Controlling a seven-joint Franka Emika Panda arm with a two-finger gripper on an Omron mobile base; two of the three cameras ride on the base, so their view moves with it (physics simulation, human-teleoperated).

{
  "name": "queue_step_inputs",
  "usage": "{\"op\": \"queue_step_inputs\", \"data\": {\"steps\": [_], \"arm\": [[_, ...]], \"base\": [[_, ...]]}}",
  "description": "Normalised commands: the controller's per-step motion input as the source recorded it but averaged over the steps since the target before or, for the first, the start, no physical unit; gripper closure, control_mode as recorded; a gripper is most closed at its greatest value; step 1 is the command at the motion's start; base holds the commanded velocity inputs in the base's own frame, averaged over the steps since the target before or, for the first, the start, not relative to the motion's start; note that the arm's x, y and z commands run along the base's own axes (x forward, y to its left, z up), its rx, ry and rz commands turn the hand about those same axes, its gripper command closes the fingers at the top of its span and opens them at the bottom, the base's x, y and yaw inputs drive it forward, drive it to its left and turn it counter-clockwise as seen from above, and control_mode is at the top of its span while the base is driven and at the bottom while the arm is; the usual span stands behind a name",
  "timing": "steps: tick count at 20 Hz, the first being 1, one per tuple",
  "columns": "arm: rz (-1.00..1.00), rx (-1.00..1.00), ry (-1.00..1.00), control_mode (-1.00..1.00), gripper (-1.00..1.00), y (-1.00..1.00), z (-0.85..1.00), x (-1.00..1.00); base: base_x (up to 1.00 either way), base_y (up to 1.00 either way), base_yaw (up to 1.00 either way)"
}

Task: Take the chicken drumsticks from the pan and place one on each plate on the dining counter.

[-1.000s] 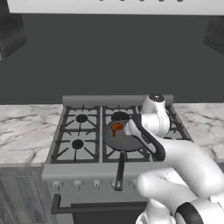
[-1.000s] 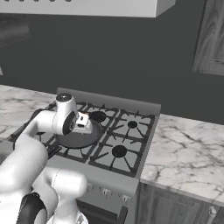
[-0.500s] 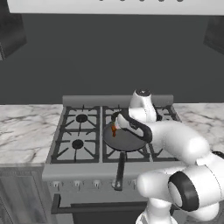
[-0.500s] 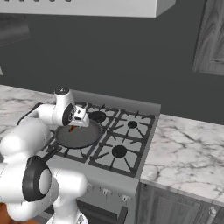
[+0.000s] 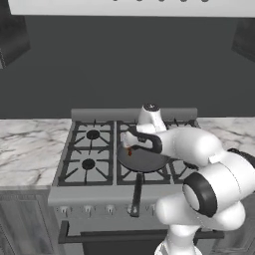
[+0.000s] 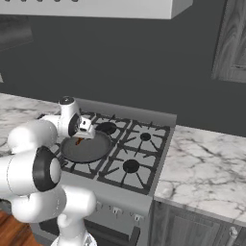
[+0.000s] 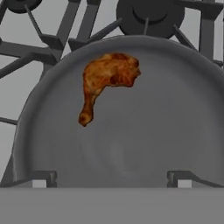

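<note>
While your fingers (image 7: 112, 178) stand wide and empty over the round dark grey frying pan (image 7: 144, 144), the glossy reddish-brown chicken drumstick (image 7: 107, 81) lies ahead and left of them, bone end slanting back toward you.

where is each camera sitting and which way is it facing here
Left base view: behind the arm on its left, looking forward and down at the stove; the white arm rises from lower right, over the pan.
Right base view: behind on its right, same stove, marble counter beside it; arm at lower left.
Hand view: on the hand, looking down into the pan at a drumstick; open gripper at the bottom.
Shared: pan and drumstick appear in all three.
</note>
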Motion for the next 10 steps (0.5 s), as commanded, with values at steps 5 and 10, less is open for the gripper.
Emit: {"op": "queue_step_inputs", "data": {"steps": [5, 10], "arm": [[-0.01, 0.00, 0.00, -1.00, -1.00, 0.21, -0.17, 0.38], [-0.02, 0.00, 0.00, -1.00, -1.00, 0.19, -0.19, 0.36]], "base": [[0.00, 0.00, 0.00], [0.00, 0.00, 0.00]]}}
